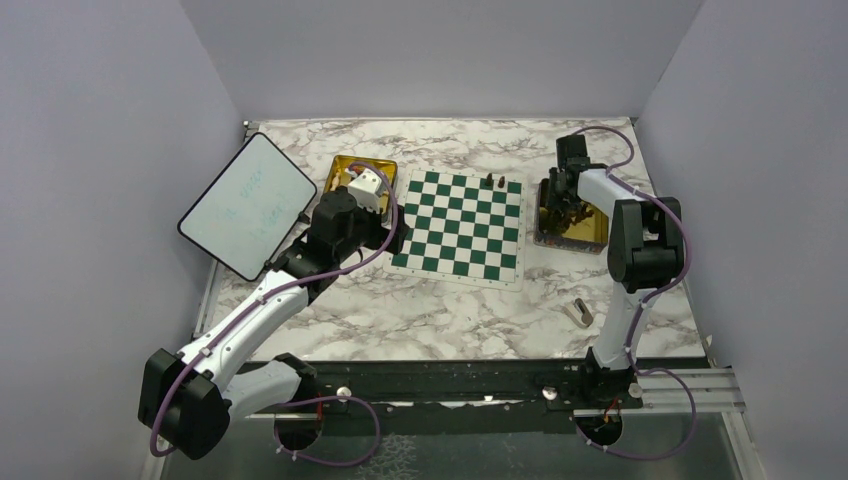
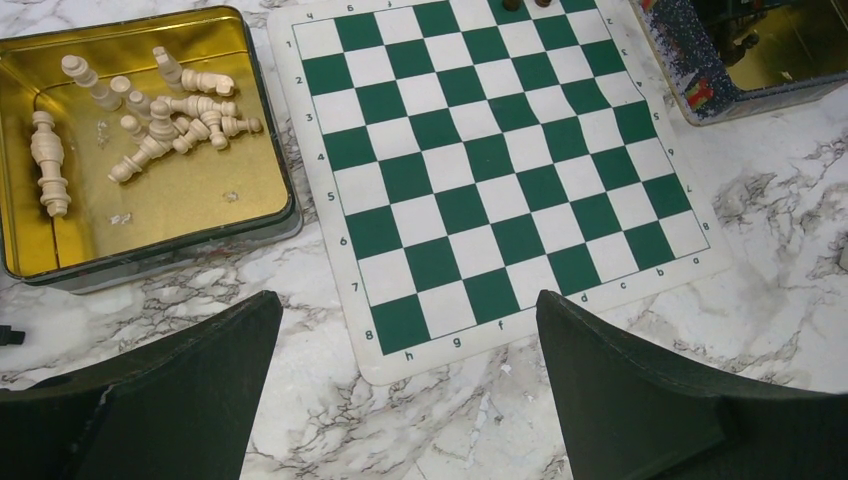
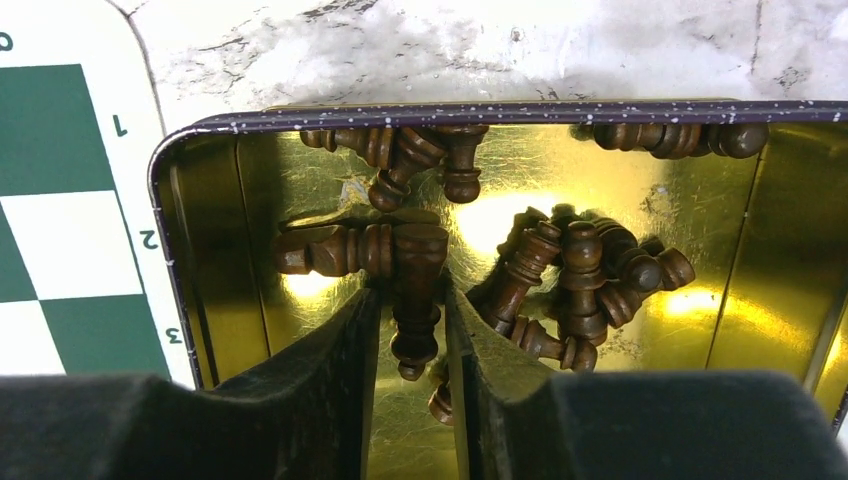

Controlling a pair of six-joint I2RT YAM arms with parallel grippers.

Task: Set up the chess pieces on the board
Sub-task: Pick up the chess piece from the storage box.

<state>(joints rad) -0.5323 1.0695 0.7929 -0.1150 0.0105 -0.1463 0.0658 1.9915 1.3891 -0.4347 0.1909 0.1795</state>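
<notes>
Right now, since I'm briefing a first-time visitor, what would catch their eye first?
The green-and-white board lies mid-table almost bare, with just two dark pieces at its far edge. To its right, the right gripper is closed around a dark piece inside the right-hand gold tin, which is heaped with more. Cream pieces lie in the left-hand gold tin on the board's other side.

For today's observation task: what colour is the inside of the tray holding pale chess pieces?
The tray is shiny gold inside; best in left wrist view.
</notes>
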